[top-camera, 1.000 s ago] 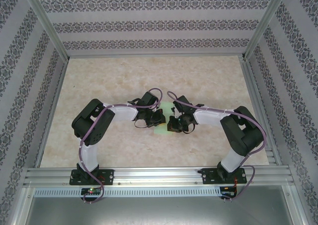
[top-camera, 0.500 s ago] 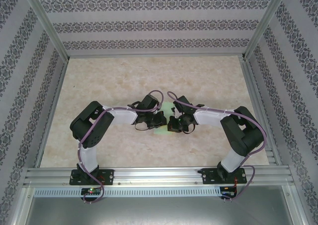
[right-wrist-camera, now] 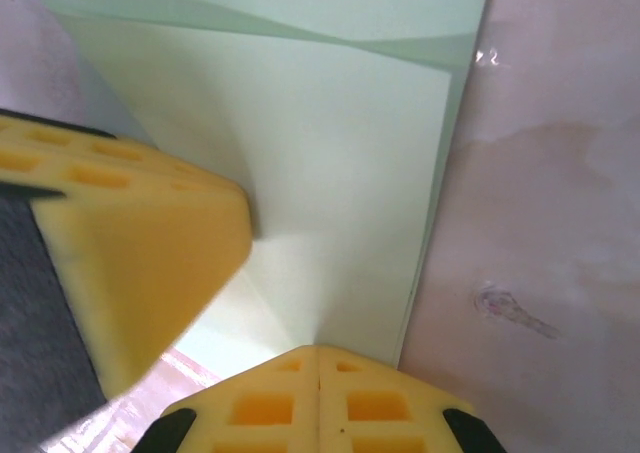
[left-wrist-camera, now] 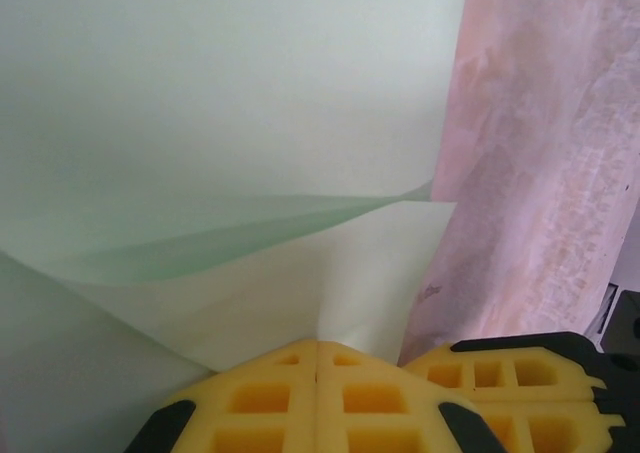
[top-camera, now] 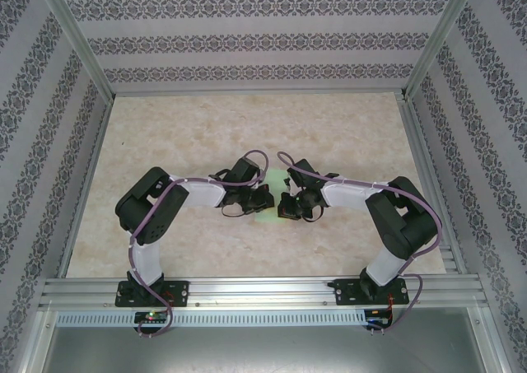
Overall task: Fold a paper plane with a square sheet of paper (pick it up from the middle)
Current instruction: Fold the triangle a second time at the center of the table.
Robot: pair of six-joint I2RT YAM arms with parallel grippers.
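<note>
Sheet of paper stretches toward upper frame from both claws — left gripper and right gripper, equally near, each clamped on it.

1. From above, the thin pale green paper sheet lies mostly under the black left gripper and the black right gripper. Only small patches show, and its outline cannot be told.
2. In that view the fingertips are too small to tell how the jaws stand.
3. In the left wrist view the sheet runs off the top and left edges. The yellow foam pads are cut off by the bottom edge.
4. In the right wrist view the sheet passes the top edge. A blurred yellow foam block is cut off by the left edge.
</note>
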